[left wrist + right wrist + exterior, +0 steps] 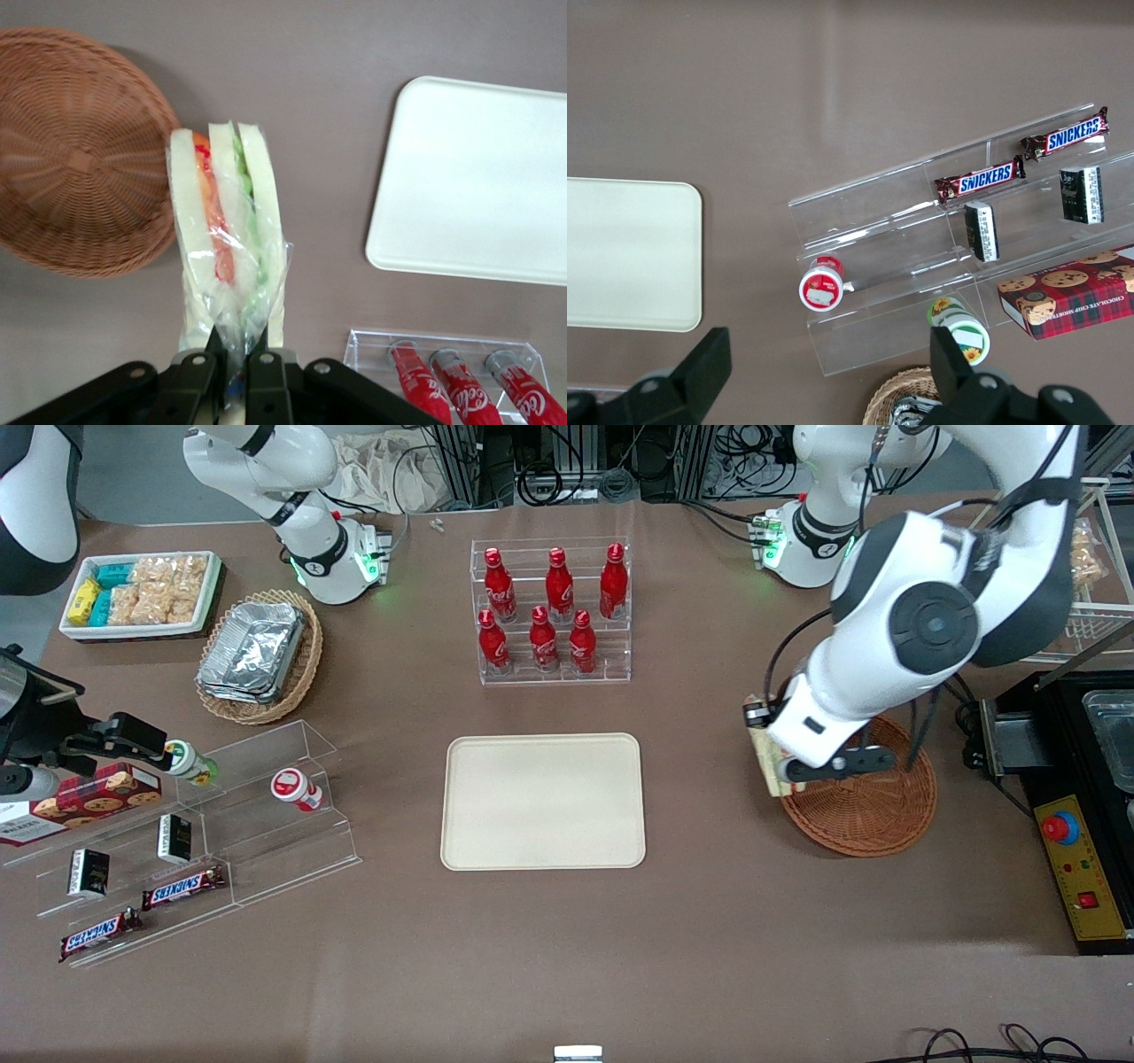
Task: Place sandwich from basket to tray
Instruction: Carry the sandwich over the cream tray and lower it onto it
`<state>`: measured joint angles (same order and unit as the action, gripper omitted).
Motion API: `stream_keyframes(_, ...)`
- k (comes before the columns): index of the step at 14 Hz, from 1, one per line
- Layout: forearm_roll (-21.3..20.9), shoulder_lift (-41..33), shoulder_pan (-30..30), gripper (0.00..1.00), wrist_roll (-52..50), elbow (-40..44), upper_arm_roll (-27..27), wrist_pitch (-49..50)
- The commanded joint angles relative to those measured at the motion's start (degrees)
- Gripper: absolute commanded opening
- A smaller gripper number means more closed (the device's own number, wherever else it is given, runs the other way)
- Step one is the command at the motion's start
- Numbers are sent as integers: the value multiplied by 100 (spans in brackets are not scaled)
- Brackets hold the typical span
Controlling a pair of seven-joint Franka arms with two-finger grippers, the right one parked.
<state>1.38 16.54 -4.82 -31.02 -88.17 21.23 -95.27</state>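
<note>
My gripper (232, 350) is clamped on the sandwich (229, 239), pinching the clear wrap at one end of it between my two fingers (266, 372). The wedge hangs clear of the table, its long axis running straight out from my fingertips, so its free end points away from my wrist. The cut face is turned to my wrist camera: three pale bread slices side by side, with an orange-pink layer in one gap and a green layer in the other.

From the front, the sandwich (767, 766) sits at the rim of the basket (873, 806), on the edge that faces the tray (543, 801). It is lifted above the cloth rather than resting in the weave, though my forearm covers most of it there, so I cannot be sure how high it hangs. In the wrist camera the basket (75, 155) shows only bare reddish-brown wicker, and the tray (478, 181) lies flat and well apart from the sandwich.

The table (549, 957) is covered in a plain brown cloth. Farther from the front camera than the tray stands a clear rack of red cola bottles (554, 607). Toward the parked arm's end are a paler wicker basket of foil containers (257, 654), a white bin of snack packets (142, 593) and clear stepped shelves (221, 841) holding chocolate bars.
</note>
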Motion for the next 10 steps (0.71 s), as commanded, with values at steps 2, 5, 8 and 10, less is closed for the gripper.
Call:
stream_keyframes(2, 11, 683, -510, 4, 88, 353, -31, -622)
stream_keyframes(5, -15, 1061, -932, 4, 0, 292, -40, -1325)
stream_keyframes(8, -6, 1509, -1125, 1, 8, 283, -40, -1818)
stream_keyframes(10, -24, 1816, -1257, 0, 43, 282, -40, -2161)
